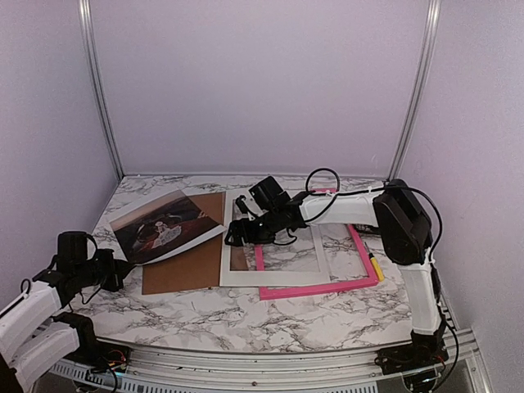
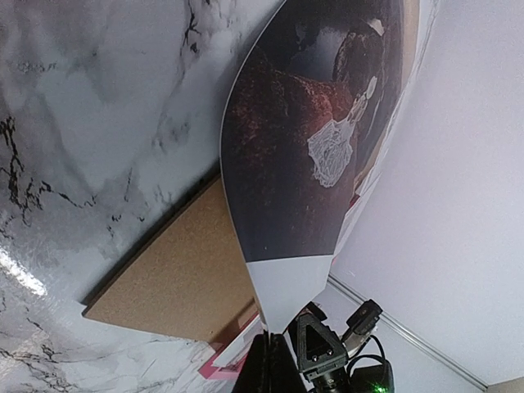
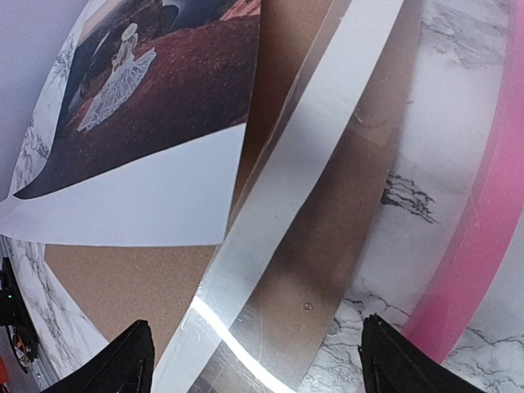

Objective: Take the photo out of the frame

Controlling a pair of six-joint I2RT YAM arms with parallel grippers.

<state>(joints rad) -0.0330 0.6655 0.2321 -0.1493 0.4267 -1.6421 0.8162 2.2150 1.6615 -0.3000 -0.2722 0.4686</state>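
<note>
Photo [image 1: 168, 225]: printed on smooth paper. Backing board [image 1: 184, 270]: matt, grainy fibreboard. Frame [image 1: 327, 287]: finished smooth, pink. Table [image 1: 246, 323]: surfaced in glossy marble pattern.

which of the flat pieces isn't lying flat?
The photo: it bows upward above the board, its pale corner at the left pincer. The board, mat and pink frame all lie flat.

— How much of the frame [image 1: 327, 289] shows from above?
— Its far side lies under the right arm [image 1: 344, 206]; the white mat [image 1: 278, 277] covers part of its left side.
— And the backing board [image 1: 184, 274]?
— Partly beneath the photo [image 1: 164, 225] and the mat. In the left wrist view, the bottom edge cuts off the left gripper [image 2: 266, 364].
</note>
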